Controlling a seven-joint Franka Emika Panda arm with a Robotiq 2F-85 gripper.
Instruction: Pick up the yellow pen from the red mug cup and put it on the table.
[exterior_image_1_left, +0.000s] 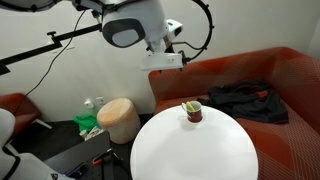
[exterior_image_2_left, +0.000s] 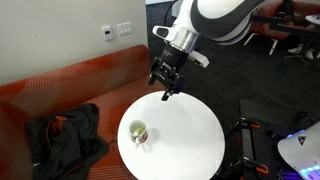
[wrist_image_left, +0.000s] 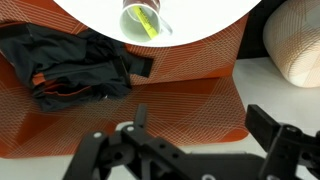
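Observation:
The red mug cup (exterior_image_1_left: 193, 113) stands on the round white table (exterior_image_1_left: 190, 150), near the edge by the sofa. It also shows in the other exterior view (exterior_image_2_left: 138, 133) and at the top of the wrist view (wrist_image_left: 146, 20). The yellow pen (wrist_image_left: 147, 22) stands inside the mug, and its tip shows over the rim (exterior_image_1_left: 189, 105). My gripper (wrist_image_left: 205, 125) is open and empty. It hangs in the air above the table's edge and the sofa, well apart from the mug, in both exterior views (exterior_image_1_left: 163, 58) (exterior_image_2_left: 165, 90).
A red-orange sofa (wrist_image_left: 170, 90) curves round the table. A black garment (wrist_image_left: 70, 65) lies on its seat (exterior_image_1_left: 245, 100) (exterior_image_2_left: 62, 135). A tan cylindrical stool (exterior_image_1_left: 118, 118) stands on the floor beside the table (wrist_image_left: 300, 50).

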